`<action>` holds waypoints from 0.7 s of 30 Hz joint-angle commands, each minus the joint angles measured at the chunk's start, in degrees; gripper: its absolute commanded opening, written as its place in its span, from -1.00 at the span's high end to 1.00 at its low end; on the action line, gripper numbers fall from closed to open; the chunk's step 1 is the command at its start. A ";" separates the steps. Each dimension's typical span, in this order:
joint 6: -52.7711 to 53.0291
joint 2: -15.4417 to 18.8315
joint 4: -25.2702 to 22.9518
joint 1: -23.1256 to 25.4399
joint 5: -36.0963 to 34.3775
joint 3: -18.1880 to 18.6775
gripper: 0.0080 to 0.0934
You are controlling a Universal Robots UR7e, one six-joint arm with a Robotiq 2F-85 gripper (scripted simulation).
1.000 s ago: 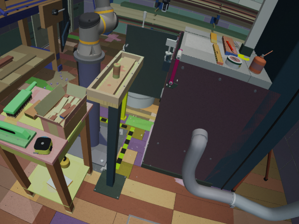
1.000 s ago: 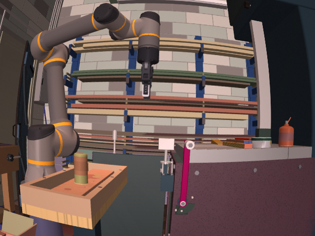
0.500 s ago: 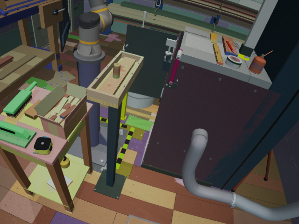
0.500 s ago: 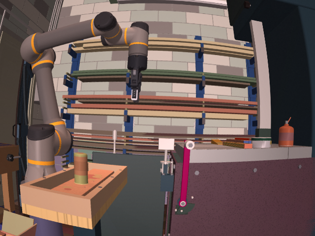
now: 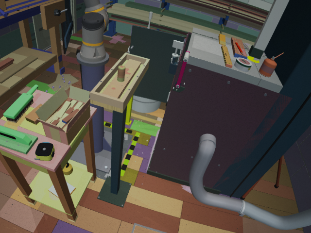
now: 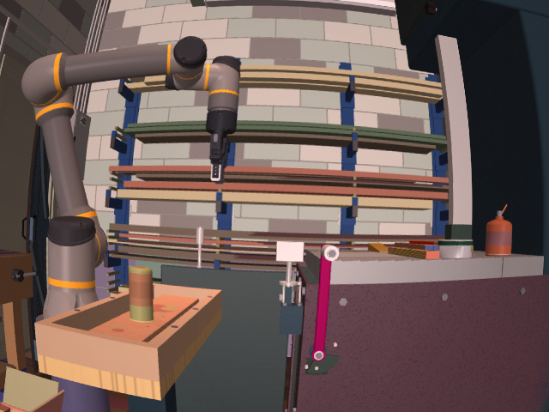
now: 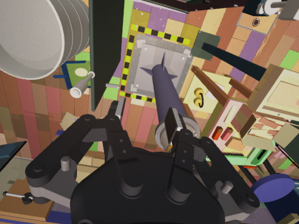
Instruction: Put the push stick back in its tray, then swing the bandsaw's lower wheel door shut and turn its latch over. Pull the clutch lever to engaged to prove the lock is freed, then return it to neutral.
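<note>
The push stick (image 5: 121, 73) stands upright inside the wooden tray (image 5: 120, 82) on its dark post. The same stick (image 6: 141, 293) rises from the tray floor (image 6: 128, 323) in the second side camera. The dark lower wheel door (image 5: 153, 62) hangs swung open, away from the maroon bandsaw cabinet (image 5: 221, 120). A white handle (image 6: 200, 246) sticks up from the door's top edge. The latch (image 6: 289, 251) sits at the cabinet's corner. The magenta clutch lever (image 6: 323, 301) stands upright beside it. My gripper (image 6: 216, 174) hangs high above the door, open and empty. The wrist camera shows the fingers (image 7: 145, 115) with nothing between them.
The open door's top edge (image 7: 105, 51) lies below me, with a grey bucket (image 7: 31, 37) beside it. A side table (image 5: 42, 130) holds a scrap box, a brush and a tape measure. The bandsaw table (image 5: 233, 57) carries small tools and an oil can. A dust hose (image 5: 208, 175) curves along the floor.
</note>
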 commanded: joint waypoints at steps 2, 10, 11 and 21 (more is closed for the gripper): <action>2.34 0.41 -0.17 2.33 0.00 -0.28 -0.17; 11.06 2.49 -0.92 11.03 -0.01 -1.61 -0.17; 11.97 2.77 -1.01 11.94 -0.01 -1.80 -0.17; 18.54 5.14 -1.76 18.49 -0.01 -3.43 -0.17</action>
